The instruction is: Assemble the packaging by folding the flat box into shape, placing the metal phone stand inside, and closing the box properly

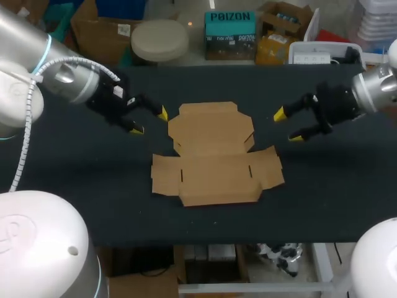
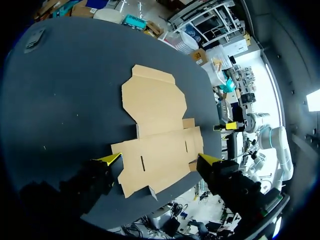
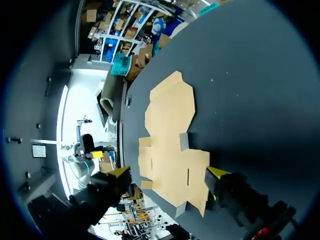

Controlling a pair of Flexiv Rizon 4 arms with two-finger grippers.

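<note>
Unfolded flat box (image 1: 214, 155) lay at table (image 1: 74, 186) centre. My left gripper (image 1: 149, 121) and right gripper (image 1: 288, 126) flanked it, both wide open, holding nothing. Recommended: catch side flaps symmetrically, fold along creases, keep base panel pinned.

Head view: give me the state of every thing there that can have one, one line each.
box: flat, unfolded, all flaps lying open.
left pincer: open, holding nothing.
right pincer: open, holding nothing.
</note>
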